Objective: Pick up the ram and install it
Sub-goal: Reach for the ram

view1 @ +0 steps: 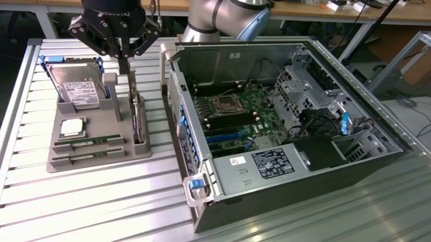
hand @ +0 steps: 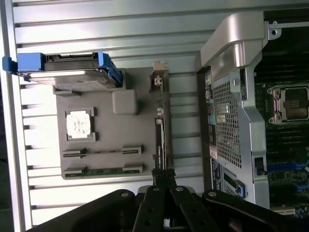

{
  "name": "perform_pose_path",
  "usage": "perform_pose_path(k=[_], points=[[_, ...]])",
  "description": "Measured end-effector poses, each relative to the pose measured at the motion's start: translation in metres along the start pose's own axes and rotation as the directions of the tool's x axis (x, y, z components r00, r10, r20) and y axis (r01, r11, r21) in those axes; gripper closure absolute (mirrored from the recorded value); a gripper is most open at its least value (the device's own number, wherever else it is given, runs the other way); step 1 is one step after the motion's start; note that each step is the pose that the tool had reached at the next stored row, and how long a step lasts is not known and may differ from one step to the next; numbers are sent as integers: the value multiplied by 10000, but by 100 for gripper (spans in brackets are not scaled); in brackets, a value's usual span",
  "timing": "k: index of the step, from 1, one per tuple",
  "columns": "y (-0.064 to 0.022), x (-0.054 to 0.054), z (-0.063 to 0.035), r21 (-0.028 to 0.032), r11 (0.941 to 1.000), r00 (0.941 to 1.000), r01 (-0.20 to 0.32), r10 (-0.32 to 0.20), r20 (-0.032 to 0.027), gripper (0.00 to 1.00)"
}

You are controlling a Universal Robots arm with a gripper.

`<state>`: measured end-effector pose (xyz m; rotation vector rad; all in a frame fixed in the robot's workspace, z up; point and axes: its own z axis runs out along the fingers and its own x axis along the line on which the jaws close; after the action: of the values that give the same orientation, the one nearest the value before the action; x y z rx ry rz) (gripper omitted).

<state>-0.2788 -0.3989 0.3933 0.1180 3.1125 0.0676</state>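
Exterior view: the gripper (view1: pixel 124 66), with upside-down Robotiq lettering on its body, hangs clenched with nothing seen in its grasp over the far part of a grey tray (view1: pixel 101 163) at the exterior view's left. The ram (view1: pixel 88 141) sits in a slot at the tray's near end, its long axis running left to right. Its twin (view1: pixel 86 156) lies parallel, just nearer. Print on the hard drive (view1: pixel 81 91) label and the open computer case (view1: pixel 229 187) sticker is too small to read.

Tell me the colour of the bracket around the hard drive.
Blue. The bracket shows best in the wrist view.
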Motion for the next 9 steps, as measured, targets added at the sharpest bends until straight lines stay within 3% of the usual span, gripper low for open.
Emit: perform_pose_path(k=[9], points=[[-12, 160, -4, 0, 10000, 10000, 0, 0, 1, 90]])
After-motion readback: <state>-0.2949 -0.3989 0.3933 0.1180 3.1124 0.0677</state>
